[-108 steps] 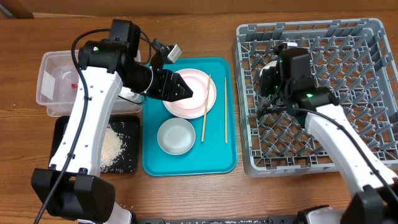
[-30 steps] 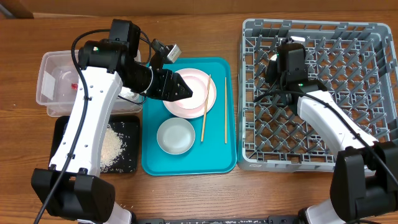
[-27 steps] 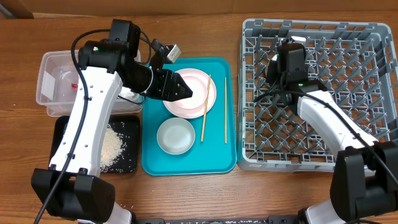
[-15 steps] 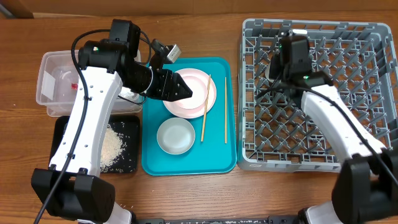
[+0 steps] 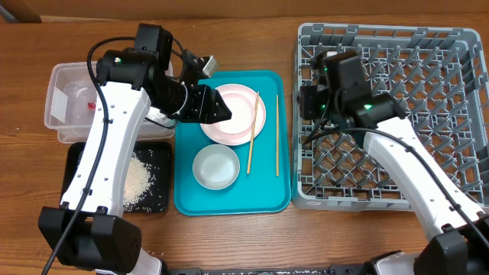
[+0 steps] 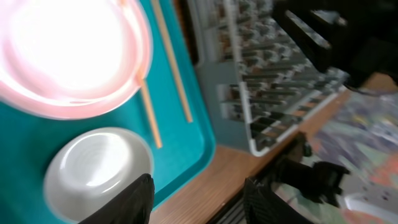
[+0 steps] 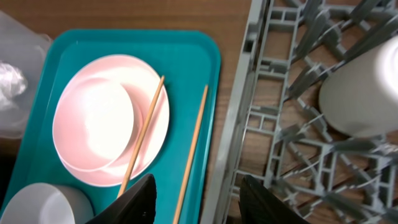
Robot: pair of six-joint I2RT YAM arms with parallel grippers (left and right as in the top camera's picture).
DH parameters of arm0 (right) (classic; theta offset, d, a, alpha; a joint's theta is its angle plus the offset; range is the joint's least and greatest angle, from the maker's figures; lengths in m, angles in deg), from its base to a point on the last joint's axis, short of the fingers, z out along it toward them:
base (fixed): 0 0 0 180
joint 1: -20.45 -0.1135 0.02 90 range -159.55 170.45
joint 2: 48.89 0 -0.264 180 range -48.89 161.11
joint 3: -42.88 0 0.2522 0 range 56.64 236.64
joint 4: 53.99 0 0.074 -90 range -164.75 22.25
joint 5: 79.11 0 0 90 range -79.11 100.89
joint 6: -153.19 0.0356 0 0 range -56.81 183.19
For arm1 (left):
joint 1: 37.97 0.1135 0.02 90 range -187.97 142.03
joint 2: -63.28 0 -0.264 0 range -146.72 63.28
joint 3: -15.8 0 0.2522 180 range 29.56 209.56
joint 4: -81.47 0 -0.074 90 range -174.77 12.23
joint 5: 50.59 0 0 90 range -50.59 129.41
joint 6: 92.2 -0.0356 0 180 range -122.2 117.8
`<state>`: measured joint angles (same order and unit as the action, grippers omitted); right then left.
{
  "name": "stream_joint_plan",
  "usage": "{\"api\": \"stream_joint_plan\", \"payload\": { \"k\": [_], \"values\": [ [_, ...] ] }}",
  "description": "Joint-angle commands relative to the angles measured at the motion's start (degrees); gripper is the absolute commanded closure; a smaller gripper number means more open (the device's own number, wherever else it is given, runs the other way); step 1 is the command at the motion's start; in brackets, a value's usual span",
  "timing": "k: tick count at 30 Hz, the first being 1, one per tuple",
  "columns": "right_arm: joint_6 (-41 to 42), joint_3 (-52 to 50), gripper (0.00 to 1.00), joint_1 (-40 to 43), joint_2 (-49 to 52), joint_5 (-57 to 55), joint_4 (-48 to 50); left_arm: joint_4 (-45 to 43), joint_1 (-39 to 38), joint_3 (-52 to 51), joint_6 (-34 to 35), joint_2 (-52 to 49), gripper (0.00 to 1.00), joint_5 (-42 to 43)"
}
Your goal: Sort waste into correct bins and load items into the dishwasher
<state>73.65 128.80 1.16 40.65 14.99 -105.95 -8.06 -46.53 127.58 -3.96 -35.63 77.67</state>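
The cream cup (image 7: 364, 93) sat near the dish rack's (image 5: 382, 30) far left corner, clear of the right gripper (image 7: 199, 202), whose jaws hung apart and empty above the rack's left rim. Loading looked under way; next, the chopsticks (image 7: 191, 146) on the teal tray (image 5: 267, 191) likely needed a narrow pinch. The left gripper (image 6: 199, 202) hovered spread and empty over the pink plate (image 5: 248, 114).
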Motion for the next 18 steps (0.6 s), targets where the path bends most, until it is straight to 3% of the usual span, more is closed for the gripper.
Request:
{"api": "stream_joint_plan", "payload": {
  "k": [1, 15, 18],
  "values": [
    [0.7, -1.7, 0.54, -0.2, 0.2, 0.5, 0.3, 0.0, -0.1, 0.4, 4.0, -0.4, 0.51, -7.0],
    [3.3, -8.5, 0.54, -0.3, 0.2, 0.7, 4.5, 0.0, -0.1, 0.4, 4.4, -0.4, 0.45, -7.3],
    [3.3, -8.5, 0.58, -0.3, 0.2, 0.7, 4.5, 0.0, -0.1, 0.4, 4.6, -0.4, 0.44, -7.3]
  ]
}}
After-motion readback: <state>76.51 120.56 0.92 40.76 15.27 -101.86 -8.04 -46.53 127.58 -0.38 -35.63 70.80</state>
